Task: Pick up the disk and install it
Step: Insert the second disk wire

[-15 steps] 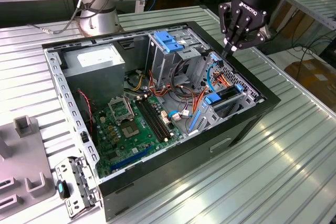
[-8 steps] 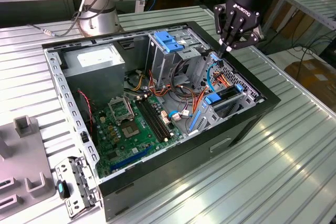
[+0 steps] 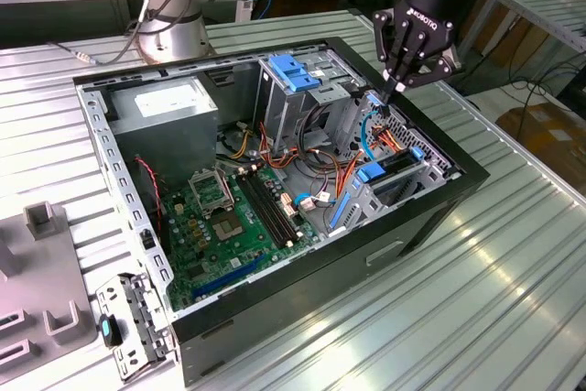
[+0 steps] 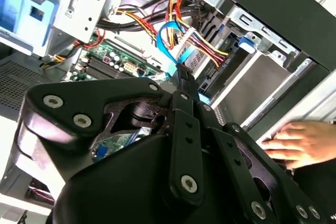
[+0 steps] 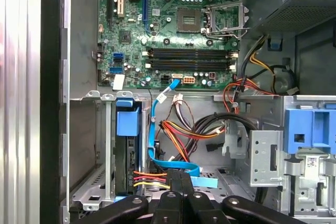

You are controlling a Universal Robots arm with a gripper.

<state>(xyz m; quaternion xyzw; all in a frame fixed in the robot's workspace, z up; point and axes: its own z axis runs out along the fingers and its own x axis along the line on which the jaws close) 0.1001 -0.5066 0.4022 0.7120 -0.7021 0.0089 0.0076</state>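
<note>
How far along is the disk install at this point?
The disk sits in the drive bay on its blue rails, not in the claw, so placing looks done. The claw is shut and empty above that bay. Whether the disk is fully seated cannot be told. A hand is beside the case.

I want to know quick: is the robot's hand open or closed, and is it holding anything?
The hand is closed, fingers together, over the computer case, holding nothing visible.

Open computer case (image 3: pixel 439 199), green motherboard (image 3: pixel 229 226), ribbed table (image 3: pixel 513 299).
</note>
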